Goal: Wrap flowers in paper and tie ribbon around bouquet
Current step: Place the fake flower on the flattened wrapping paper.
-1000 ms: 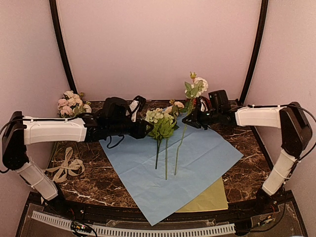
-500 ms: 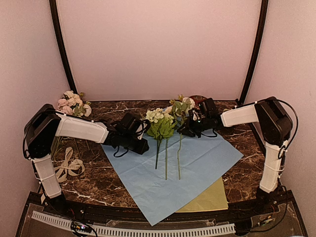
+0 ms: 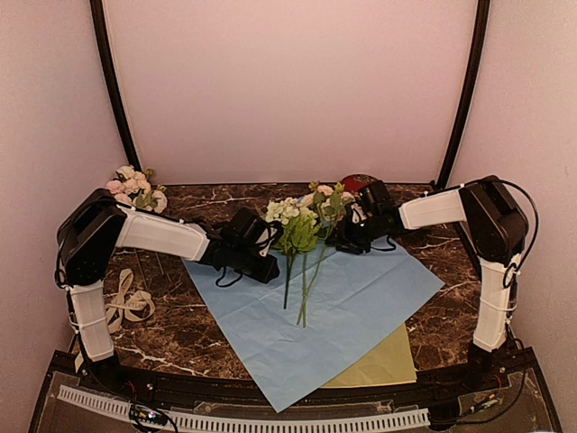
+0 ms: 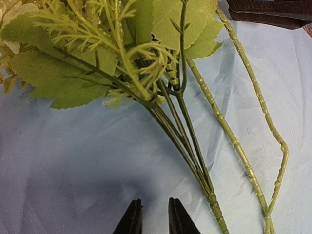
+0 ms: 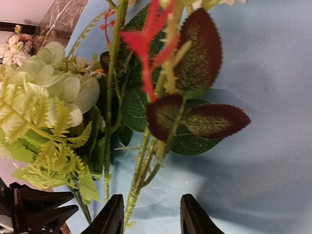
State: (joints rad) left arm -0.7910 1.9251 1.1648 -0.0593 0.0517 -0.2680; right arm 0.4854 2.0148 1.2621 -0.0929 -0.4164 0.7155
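The paper (image 3: 370,284) lies flat on the table, light blue face up. Several flowers (image 3: 297,225) rest on it, heads toward the back, stems (image 3: 303,298) crossing near the middle. My left gripper (image 3: 268,269) sits low on the paper, left of the stems. In the left wrist view its jaws (image 4: 155,220) stand a narrow gap apart, nothing between them, with a green stem bundle (image 4: 195,161) to the right. My right gripper (image 3: 341,238) is open at the flower heads; a pale stem (image 5: 138,170) lies loose between its fingers (image 5: 113,219). The ribbon (image 3: 122,305) lies at the left.
More pink and cream flowers (image 3: 133,189) lie at the back left corner. A yellow-green sheet (image 3: 389,359) pokes out from under the paper at the front right. Curved black posts (image 3: 115,99) stand at both back corners.
The right gripper lowered its raised stem onto the paper beside the other stems and opened. The left gripper dropped down to the paper and its jaws narrowed.
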